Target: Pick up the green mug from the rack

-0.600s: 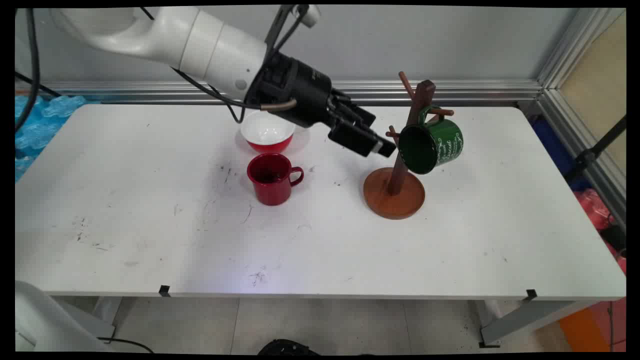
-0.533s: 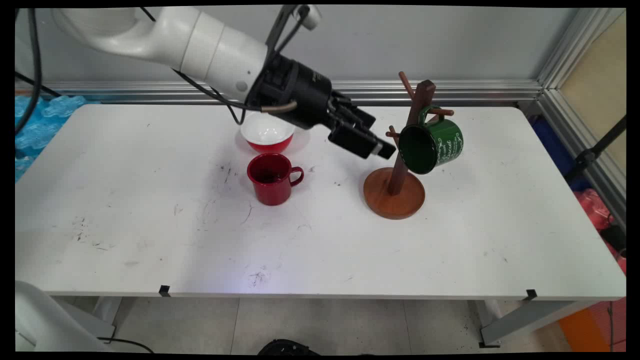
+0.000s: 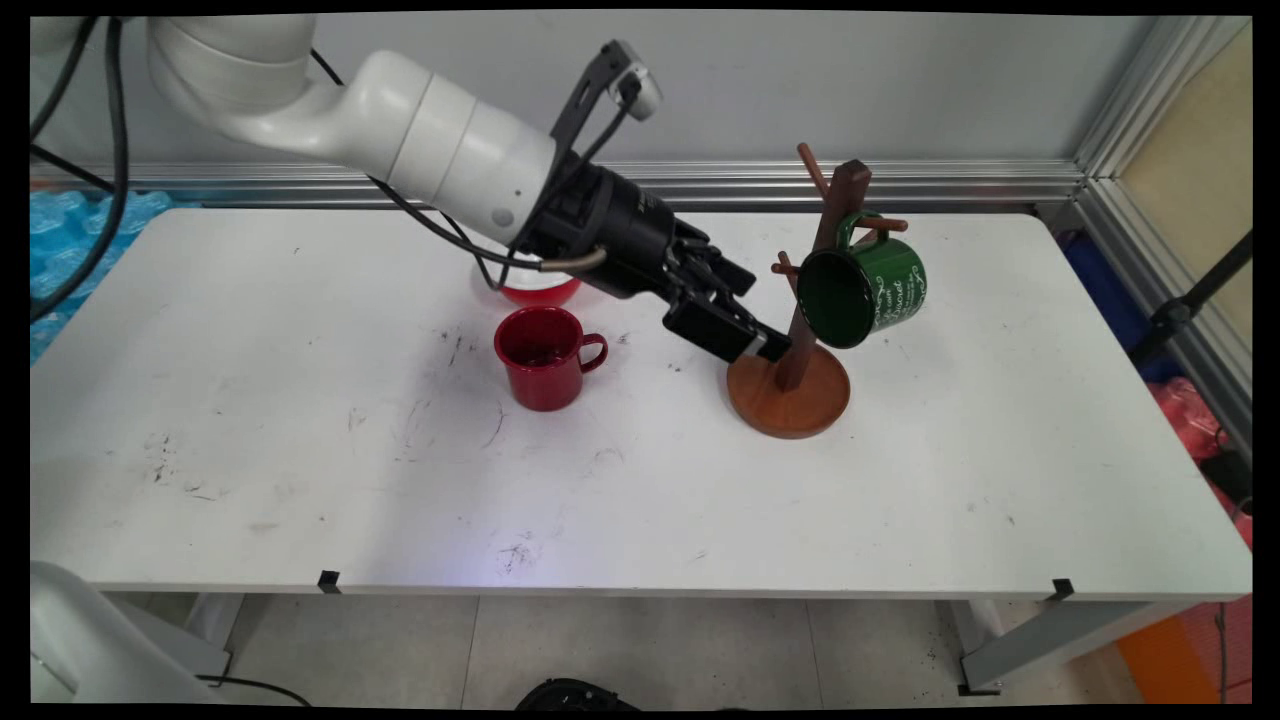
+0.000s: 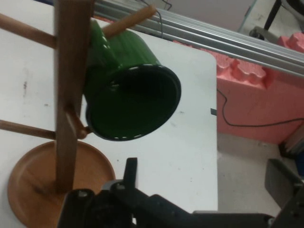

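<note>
A green mug (image 3: 862, 291) hangs by its handle on a peg of the wooden mug tree (image 3: 800, 330), mouth tilted toward the camera. My gripper (image 3: 757, 343) hovers low just left of the tree's post, above the left rim of its round base, apart from the mug. In the hand view the green mug (image 4: 130, 99) fills the middle, the mug tree (image 4: 66, 95) stands at left, and my gripper (image 4: 205, 166) is open with nothing between its fingers. A red mug (image 3: 543, 357) stands on the table left of the gripper.
A red bowl (image 3: 540, 293) sits behind the red mug, mostly hidden by the arm. The white table (image 3: 300, 480) ends at a metal rail along the wall. Pink foam (image 4: 261, 95) lies beyond the table's right edge.
The gripper has dropped lower and a little nearer, from beside the green mug's rim to the foot of the tree. The arm now covers most of the bowl.
</note>
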{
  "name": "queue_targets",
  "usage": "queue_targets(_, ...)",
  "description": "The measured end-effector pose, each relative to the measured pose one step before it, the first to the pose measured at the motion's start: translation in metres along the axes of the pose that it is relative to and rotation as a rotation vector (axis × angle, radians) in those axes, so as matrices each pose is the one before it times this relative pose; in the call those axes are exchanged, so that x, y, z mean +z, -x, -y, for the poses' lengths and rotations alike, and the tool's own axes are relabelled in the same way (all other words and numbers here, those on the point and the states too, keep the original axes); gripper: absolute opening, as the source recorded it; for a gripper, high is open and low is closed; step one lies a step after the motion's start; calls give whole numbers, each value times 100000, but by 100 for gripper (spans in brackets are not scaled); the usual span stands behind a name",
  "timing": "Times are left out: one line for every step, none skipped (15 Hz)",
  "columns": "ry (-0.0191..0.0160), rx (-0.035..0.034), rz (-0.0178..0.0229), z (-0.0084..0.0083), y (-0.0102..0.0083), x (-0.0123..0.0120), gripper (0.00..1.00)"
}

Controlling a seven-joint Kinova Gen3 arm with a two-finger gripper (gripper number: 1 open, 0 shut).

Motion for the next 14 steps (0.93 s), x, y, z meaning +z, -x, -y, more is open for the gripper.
queue_targets(271,80,195,-87,110,257,100)
queue_targets(171,15,141,-79,105,241,100)
queue_targets(12,-50,118,-92,143,313,100)
queue_targets(-99,-135,32,-75,107,236,100)
queue_targets(-129,-123,6,-49,75,164,100)
queue_targets(-191,-236,-7,-91,106,252,100)
queue_targets(-130,-137,-10,-55,69,153,100)
queue_targets(-361,-342,-104,-87,112,246,100)
queue_targets(-467,-467,-161,-113,128,292,100)
queue_targets(-530,-585,-263,-139,127,317,100)
queue_targets(-496,-582,-333,-131,91,273,100)
queue_targets(-432,-539,-343,-146,73,265,100)
queue_targets(-489,-697,-457,-167,61,339,100)
queue_targets(-566,-765,-553,-165,66,281,100)
